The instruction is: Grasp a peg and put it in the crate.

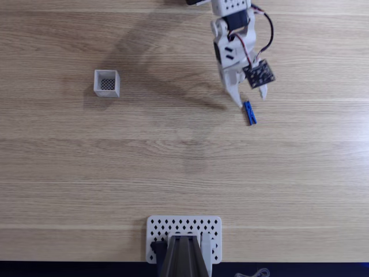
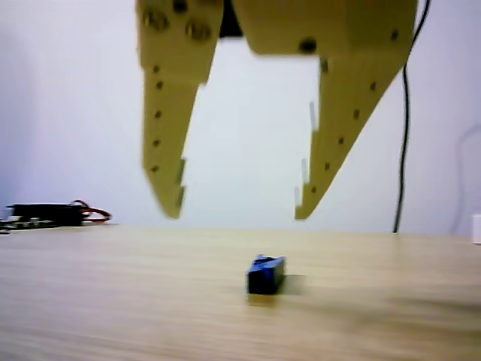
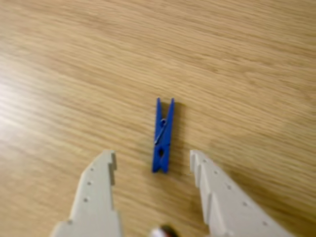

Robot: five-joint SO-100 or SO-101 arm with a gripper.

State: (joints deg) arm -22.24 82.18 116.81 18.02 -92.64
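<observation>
End effector: partly open, holding nothing, poised above the tabletop with a fingertip on either side of the peg in the wrist view.
Peg: blue, flat on the wood, lying lengthwise between the fingertips, untouched.
Crate: white, open-topped, well apart to the left in the fixed view.
Perforated plate: at the lower edge, uninvolved.
Risk: the slim peg could skid or pivot sideways if one fingertip lands first; closing too high would miss it.
</observation>
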